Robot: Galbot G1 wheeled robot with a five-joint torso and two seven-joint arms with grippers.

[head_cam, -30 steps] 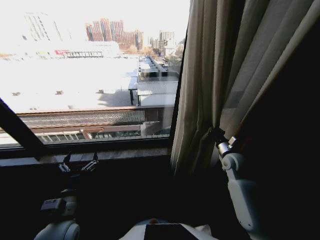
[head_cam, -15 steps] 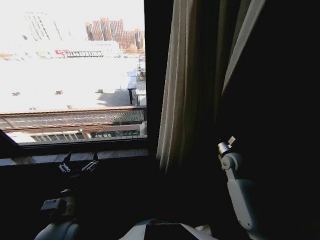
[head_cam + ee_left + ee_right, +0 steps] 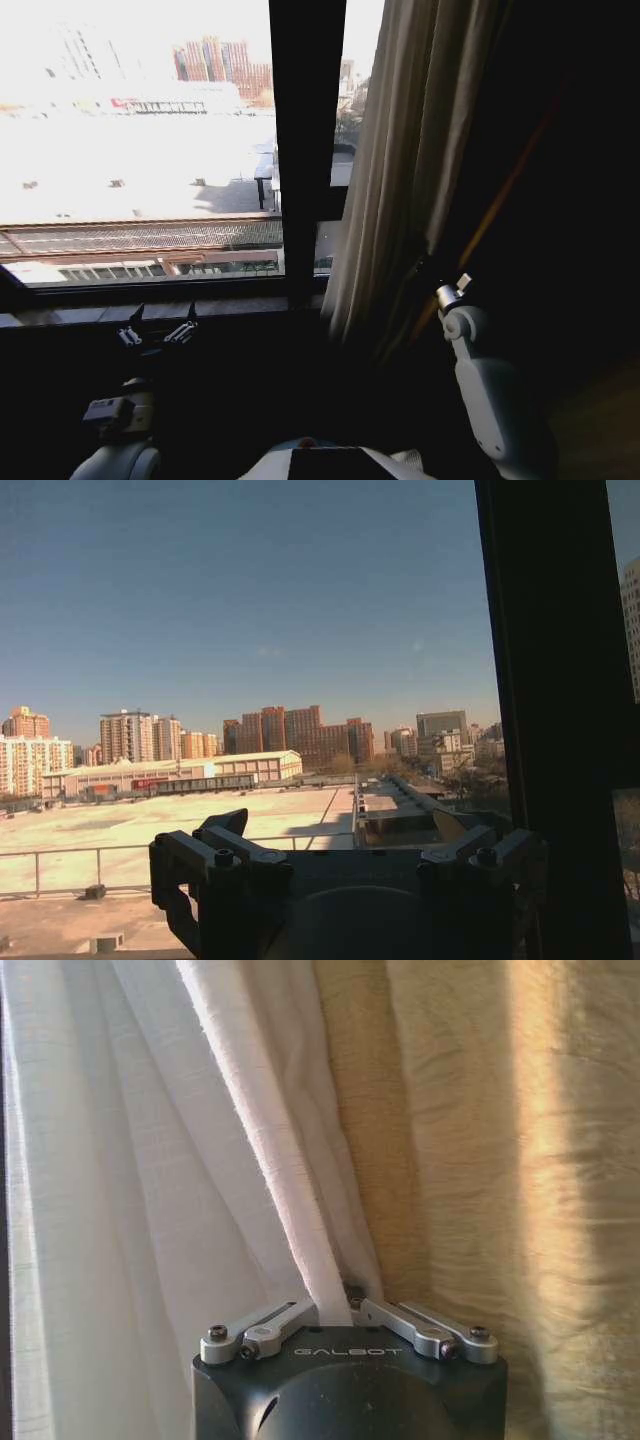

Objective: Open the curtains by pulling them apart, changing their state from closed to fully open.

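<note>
Pinching the curtains (image 3: 300,1200), right end effector (image 3: 340,1305) stays at about the same height.

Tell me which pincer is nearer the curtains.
Right. The right pincer is shut on a fold of the curtains, touching them. The left pincer is open, low by the window sill, apart from the fabric.

Head view: right gripper (image 3: 437,272) buried in curtain (image 3: 400,180) folds and shadow, fingertips hidden. Curtain top and bottom run off frame; lower right too dark to read. Right wrist view: pinched fold (image 3: 325,1280) disappears between fingers (image 3: 270,1322), tips not visible. Left wrist view: left gripper (image 3: 350,865) body cut off at bottom edge.
</note>
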